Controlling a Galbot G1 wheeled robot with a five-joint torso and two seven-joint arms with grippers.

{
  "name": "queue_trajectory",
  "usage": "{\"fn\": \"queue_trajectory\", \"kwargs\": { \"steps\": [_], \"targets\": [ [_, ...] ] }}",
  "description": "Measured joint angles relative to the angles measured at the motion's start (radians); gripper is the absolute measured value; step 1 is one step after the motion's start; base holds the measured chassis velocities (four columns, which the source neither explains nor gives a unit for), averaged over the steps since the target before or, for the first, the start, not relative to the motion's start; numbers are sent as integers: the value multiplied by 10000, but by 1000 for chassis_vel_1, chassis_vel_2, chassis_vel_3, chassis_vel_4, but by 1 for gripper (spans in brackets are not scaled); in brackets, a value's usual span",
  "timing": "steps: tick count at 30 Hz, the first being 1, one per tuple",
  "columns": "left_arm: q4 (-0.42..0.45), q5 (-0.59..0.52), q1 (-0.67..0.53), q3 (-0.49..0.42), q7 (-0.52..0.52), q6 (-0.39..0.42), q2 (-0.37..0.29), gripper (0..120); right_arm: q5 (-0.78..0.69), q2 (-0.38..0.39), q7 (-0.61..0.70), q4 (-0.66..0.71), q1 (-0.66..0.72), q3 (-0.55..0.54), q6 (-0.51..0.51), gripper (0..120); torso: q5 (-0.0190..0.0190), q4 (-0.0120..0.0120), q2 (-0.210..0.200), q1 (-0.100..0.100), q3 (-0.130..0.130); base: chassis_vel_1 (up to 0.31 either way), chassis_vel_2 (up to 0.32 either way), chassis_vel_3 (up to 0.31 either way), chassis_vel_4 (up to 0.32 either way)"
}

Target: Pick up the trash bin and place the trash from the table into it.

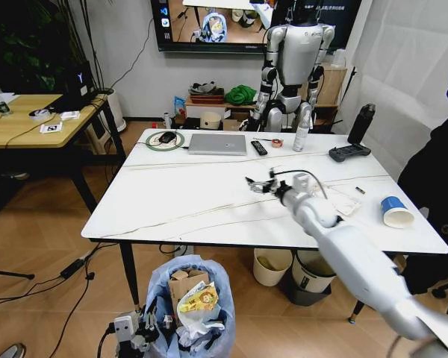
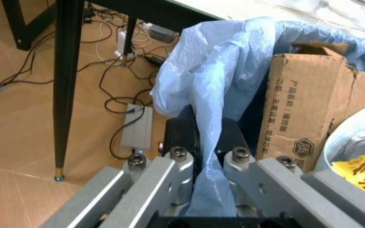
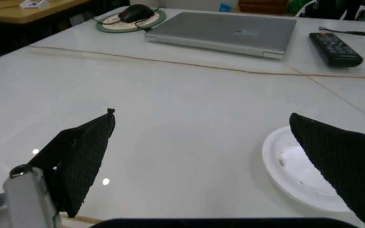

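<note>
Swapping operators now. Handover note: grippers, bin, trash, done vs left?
Left gripper: shut on the trash bin's blue bag rim, bin low beside the table.
Right gripper: open, empty, over mid-table, beside a white lid.
Done: cardboard and a yellow wrapper are in the bin.
Left: blue-white paper cup and a white paper scrap by the right edge, plus the lid.
</note>
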State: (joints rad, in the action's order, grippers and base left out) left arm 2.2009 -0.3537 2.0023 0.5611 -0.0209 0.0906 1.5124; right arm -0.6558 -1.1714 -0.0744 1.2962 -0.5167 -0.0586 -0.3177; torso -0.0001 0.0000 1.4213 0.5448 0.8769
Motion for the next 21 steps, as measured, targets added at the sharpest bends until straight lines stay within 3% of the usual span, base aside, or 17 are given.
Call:
{"fn": "queue_trajectory", "kwargs": {
  "steps": [5,21],
  "targets": [
    [80,92,36,-31,3,0,107,1,787,-1036,-297,-1857,759,-201,-88,100,0,0,0,0,0,0,0,0,0],
    [228,266,210,-62,-12,-140,222,1,1118,-1117,-403,-2928,1099,37,-24,100,2,-1,1,-2,-1,0,0,0,0]
  ]
}}
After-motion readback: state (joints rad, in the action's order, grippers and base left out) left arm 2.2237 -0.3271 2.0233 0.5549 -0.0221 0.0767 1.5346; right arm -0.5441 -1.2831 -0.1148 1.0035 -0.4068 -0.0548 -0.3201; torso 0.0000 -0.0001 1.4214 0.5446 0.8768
